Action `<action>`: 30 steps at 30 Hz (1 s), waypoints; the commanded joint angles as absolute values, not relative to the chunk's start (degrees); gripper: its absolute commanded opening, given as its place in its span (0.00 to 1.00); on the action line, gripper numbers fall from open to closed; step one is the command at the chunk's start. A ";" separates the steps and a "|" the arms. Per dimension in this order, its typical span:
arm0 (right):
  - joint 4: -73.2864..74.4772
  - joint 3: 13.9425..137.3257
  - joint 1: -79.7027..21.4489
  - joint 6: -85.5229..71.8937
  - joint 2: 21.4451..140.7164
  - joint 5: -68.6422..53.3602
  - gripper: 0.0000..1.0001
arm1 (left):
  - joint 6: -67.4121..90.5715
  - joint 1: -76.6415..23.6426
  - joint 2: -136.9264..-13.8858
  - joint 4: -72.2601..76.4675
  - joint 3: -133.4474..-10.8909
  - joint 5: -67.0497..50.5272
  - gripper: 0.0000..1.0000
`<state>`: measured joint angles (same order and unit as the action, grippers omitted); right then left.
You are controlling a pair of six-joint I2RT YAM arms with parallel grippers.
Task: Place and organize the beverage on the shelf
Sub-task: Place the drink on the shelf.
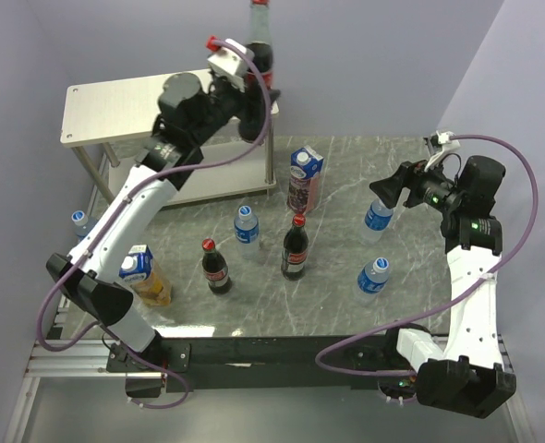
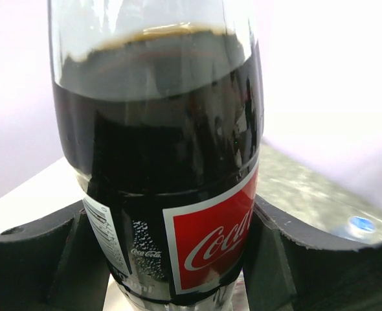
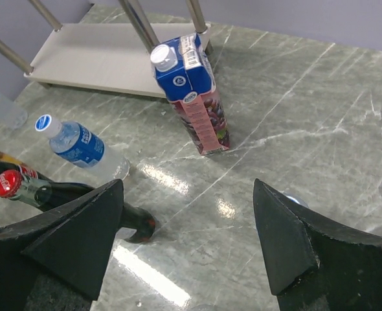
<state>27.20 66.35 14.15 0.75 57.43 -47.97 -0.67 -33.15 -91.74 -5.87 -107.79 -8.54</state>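
Note:
My left gripper [image 1: 257, 92] is shut on a dark red-labelled cola bottle [image 1: 261, 41], held upright at the right end of the shelf's top board [image 1: 115, 106]. In the left wrist view the bottle [image 2: 171, 162] fills the space between my fingers [image 2: 178, 265]. My right gripper [image 1: 387, 191] is open and empty above the table, beside a water bottle [image 1: 377, 219]. In the right wrist view its jaws [image 3: 188, 240] stand wide apart. Two cola bottles [image 1: 215, 268] [image 1: 295, 249], water bottles [image 1: 246, 224] [image 1: 372, 275], a purple carton [image 1: 304, 180] and a yellow carton [image 1: 143, 275] stand on the table.
Another water bottle [image 1: 78, 221] stands at the far left beside the shelf legs. The right wrist view shows the shelf's lower board [image 3: 107, 58], the purple carton [image 3: 194, 97], a water bottle [image 3: 81, 146] and a cola bottle [image 3: 22, 188]. Purple walls close the back and sides.

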 commanded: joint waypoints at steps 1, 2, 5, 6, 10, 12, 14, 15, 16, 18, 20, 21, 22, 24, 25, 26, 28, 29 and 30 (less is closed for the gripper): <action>23.91 65.83 13.01 2.11 56.95 -48.34 0.86 | -0.44 -28.58 -84.38 5.81 -112.85 -5.28 0.00; 23.91 65.74 12.83 2.11 56.95 -48.51 0.86 | -0.70 -27.87 -84.03 5.37 -113.11 -4.93 0.00; 23.82 65.39 12.66 2.29 57.13 -48.60 0.86 | -0.44 -24.27 -83.50 4.14 -113.82 -4.83 0.00; 23.82 65.30 12.57 2.37 57.22 -48.60 0.86 | -0.44 -23.21 -83.24 4.13 -113.82 -4.92 0.00; 23.91 65.21 12.30 2.55 57.57 -48.95 0.86 | -0.61 -18.38 -82.27 3.78 -113.64 -4.22 0.00; 24.08 65.21 12.30 2.72 57.57 -49.04 0.86 | -0.44 -16.45 -81.92 4.30 -113.12 -4.48 0.00; 24.17 65.21 12.22 2.72 57.57 -49.31 0.86 | 2.28 -13.19 -81.30 4.66 -111.98 -4.83 0.00; 24.00 65.13 12.30 2.72 57.66 -49.57 0.86 | 2.72 -10.92 -80.95 5.70 -111.36 -5.18 0.00; 24.08 65.13 12.22 2.72 57.66 -49.66 0.86 | 3.25 -9.68 -80.51 6.15 -110.23 -5.36 0.00; 24.08 65.13 12.22 2.72 57.66 -49.75 0.86 | 4.92 -6.18 -80.25 6.85 -109.43 -6.23 0.00; 24.26 65.04 12.30 2.90 57.74 -49.75 0.86 | 6.40 -3.79 -80.33 6.94 -108.81 -6.85 0.00; 24.34 65.04 12.30 2.99 57.83 -49.92 0.86 | 6.59 -1.69 -80.42 6.94 -108.63 -7.03 0.00; 24.26 65.04 12.30 2.99 57.92 -50.18 0.86 | 6.59 -0.97 -80.68 6.68 -108.63 -6.25 0.00; 24.52 64.69 12.30 3.16 58.18 -50.53 0.86 | 5.98 1.65 -81.03 6.16 -108.89 -5.45 0.00; 24.52 64.51 12.22 3.34 58.18 -50.54 0.86 | 5.63 2.37 -81.12 6.07 -108.81 -4.93 0.01; 24.61 64.25 12.30 3.77 58.27 -50.54 0.86 | 5.28 2.98 -81.21 6.06 -108.72 -4.49 0.00; 24.96 64.25 12.22 4.04 58.71 -50.62 0.86 | 4.66 4.74 -81.39 6.24 -108.20 -3.78 0.00; 25.05 64.51 12.22 4.22 58.88 -50.80 0.86 | 4.14 5.27 -81.39 6.85 -107.85 -3.17 0.00; 25.40 64.60 12.30 4.22 59.15 -50.80 0.86 | 4.04 6.14 -81.56 7.03 -107.67 -3.16 0.00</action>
<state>26.22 65.01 12.62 3.03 58.72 -49.54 4.14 4.93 -85.86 -9.30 -105.47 -3.75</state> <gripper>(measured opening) 0.859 0.699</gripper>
